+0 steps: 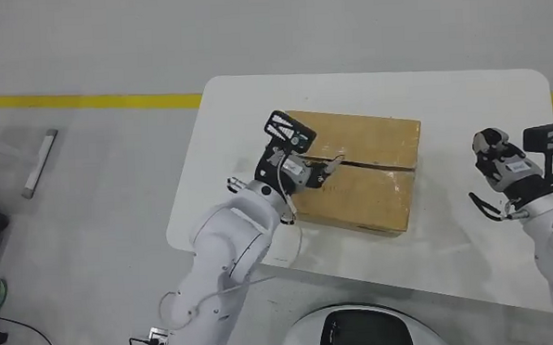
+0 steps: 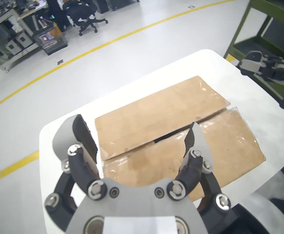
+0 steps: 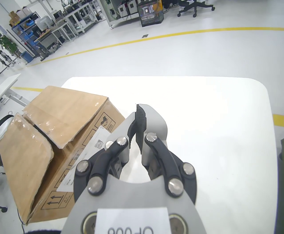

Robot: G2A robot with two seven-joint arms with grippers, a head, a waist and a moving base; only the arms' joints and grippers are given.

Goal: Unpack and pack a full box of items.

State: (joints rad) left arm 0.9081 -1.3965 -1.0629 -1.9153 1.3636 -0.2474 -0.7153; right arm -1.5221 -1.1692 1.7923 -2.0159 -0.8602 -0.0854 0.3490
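Above box [image 2: 177,106] seam | left pincer [image 2: 135,121] released, seemingly just clear | right pincer [image 3: 137,113] clenched over table [image 3: 221,133]

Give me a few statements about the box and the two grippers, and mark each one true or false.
1. The cardboard box sits on the white table. True.
2. The box's top flaps stand wide open. False: they lie down, with a narrow gap along the seam.
3. The left gripper is open above the box's top. True.
4. The right gripper grips a box flap. False: it is shut on nothing, apart from the box, over the bare table beside it.
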